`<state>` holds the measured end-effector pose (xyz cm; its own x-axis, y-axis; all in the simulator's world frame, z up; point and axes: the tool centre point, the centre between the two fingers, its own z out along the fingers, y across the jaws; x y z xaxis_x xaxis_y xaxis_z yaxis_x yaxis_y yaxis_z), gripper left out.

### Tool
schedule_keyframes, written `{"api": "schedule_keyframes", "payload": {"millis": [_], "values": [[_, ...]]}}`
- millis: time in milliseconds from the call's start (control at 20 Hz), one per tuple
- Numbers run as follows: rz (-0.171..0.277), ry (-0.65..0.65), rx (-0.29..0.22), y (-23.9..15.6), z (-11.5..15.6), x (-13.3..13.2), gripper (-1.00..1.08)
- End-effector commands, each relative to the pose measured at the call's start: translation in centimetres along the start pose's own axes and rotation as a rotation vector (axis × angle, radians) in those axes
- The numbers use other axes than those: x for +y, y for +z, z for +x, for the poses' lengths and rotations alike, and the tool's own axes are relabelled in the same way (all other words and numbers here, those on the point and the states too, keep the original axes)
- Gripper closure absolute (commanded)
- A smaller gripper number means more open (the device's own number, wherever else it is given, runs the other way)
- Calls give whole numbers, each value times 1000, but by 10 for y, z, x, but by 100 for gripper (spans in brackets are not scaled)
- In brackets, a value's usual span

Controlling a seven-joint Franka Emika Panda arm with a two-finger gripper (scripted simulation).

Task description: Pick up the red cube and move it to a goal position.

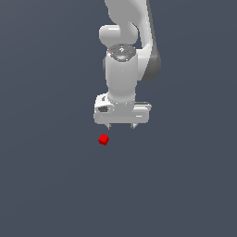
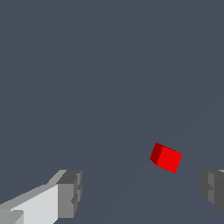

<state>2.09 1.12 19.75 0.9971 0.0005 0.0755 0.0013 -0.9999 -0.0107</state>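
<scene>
Closest to the wrist camera, two grey fingertips (image 2: pixel 70 194), set wide apart with bare floor between them; gripper (image 1: pixel 121 126) released, jaws spread, holding nothing

Between and just beyond those tips in the wrist view, the red cube (image 2: pixel 166 158), turned at an angle to the jaws, one face bright and a narrower one in darker shade; nearer the second fingertip than the first, touching neither

Seen from the exterior view, the white Panda arm (image 1: pixel 122 69) reaching straight down from the top of the frame, wrist vertical, the broad white hand level above the floor (image 1: pixel 46 185), two short finger stubs poking out under it

Just below the hand and slightly toward the exterior view's left, the red cube (image 1: pixel 103 140), tiny against the width of the gripper, clear of both fingers and not gripped

Flat slate-grey ground on every side, unmarked in both views; whether the cube rests on it or sits a little above it, impossible to tell from the plain render
</scene>
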Motion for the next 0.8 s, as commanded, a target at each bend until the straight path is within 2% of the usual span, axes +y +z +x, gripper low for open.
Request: {"api": "schedule_keyframes", "payload": {"millis": [0,350,750], "values": [[0,0,0,0,0,0,-92],[-4,46,-9,21,-4,12,-92],[-17,204,-39,94,-22,53,-92]]}}
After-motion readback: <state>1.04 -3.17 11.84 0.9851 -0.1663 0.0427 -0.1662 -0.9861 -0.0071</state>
